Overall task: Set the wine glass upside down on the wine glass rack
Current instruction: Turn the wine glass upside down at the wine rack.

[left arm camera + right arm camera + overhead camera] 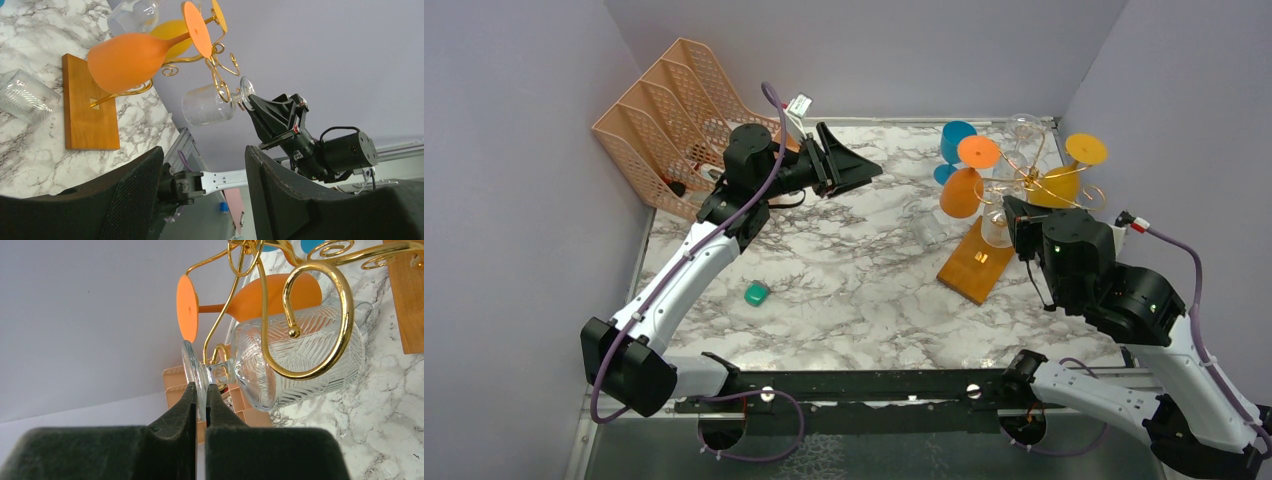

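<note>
The wine glass rack [1036, 182] is gold wire on an orange-brown wooden base [972, 264] at the right. Orange [964, 190] and yellow [1064, 182] glasses hang on it upside down. My right gripper [200, 387] is shut on the foot of a clear patterned wine glass [300, 360], held upside down with its stem at a small gold loop, under a spiral arm [320, 325]. The left wrist view shows that glass [207, 104] hanging off the rack, above the table. My left gripper [856, 166] is open and empty, raised at mid-table.
A second clear glass [929, 226] lies on its side on the marble left of the base. A peach mesh file organiser [674, 110] stands at the back left. A small green object [757, 293] lies near the left arm. Grey walls close in on three sides.
</note>
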Tool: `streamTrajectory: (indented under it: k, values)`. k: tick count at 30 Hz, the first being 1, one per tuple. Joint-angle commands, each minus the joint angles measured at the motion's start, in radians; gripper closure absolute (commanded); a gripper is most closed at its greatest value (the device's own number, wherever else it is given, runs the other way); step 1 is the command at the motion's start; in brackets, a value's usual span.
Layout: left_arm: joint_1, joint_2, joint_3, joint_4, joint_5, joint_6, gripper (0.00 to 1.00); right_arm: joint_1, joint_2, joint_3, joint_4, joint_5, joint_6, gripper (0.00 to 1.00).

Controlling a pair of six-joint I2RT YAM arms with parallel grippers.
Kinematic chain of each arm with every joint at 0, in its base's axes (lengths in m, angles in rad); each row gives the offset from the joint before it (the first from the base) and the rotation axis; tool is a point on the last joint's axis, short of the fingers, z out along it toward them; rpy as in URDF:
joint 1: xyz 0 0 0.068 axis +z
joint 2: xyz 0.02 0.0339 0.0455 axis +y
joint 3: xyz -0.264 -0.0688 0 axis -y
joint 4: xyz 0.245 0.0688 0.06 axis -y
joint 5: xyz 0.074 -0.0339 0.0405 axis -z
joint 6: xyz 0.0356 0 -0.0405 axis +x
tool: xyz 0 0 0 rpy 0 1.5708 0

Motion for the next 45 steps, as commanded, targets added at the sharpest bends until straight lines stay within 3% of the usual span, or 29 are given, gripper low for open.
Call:
streamTrajectory:
  k: [1, 6, 10, 19, 26, 33, 45]
  values:
    - [-0.002, -0.024, -0.024, 0.055, 0.006, -0.017, 0.36, 0.003, 0.0, 0.011, 0.11, 0.091, 0.019, 0.99]
    - [-0.003, -0.013, -0.003, 0.088, 0.001, -0.023, 0.39, 0.002, 0.011, 0.023, 0.088, 0.002, -0.015, 0.99]
    - [-0.021, 0.004, 0.026, 0.096, -0.002, -0.017, 0.41, 0.002, -0.033, -0.023, 0.162, -0.119, -0.174, 0.99]
    - [-0.174, 0.064, 0.052, 0.145, -0.015, -0.012, 0.42, 0.002, -0.072, -0.059, 0.191, -0.331, -0.322, 0.99]
    - [-0.222, 0.108, 0.067, 0.217, 0.017, -0.043, 0.42, 0.002, -0.057, -0.07, 0.296, -0.479, -0.434, 0.99]
    - [-0.238, 0.134, 0.074, 0.23, 0.057, -0.057, 0.44, 0.002, -0.042, -0.089, 0.388, -0.558, -0.468, 0.99]
    - [-0.253, 0.157, 0.087, 0.244, 0.108, -0.061, 0.6, 0.002, -0.006, -0.091, 0.436, -0.608, -0.485, 0.99]
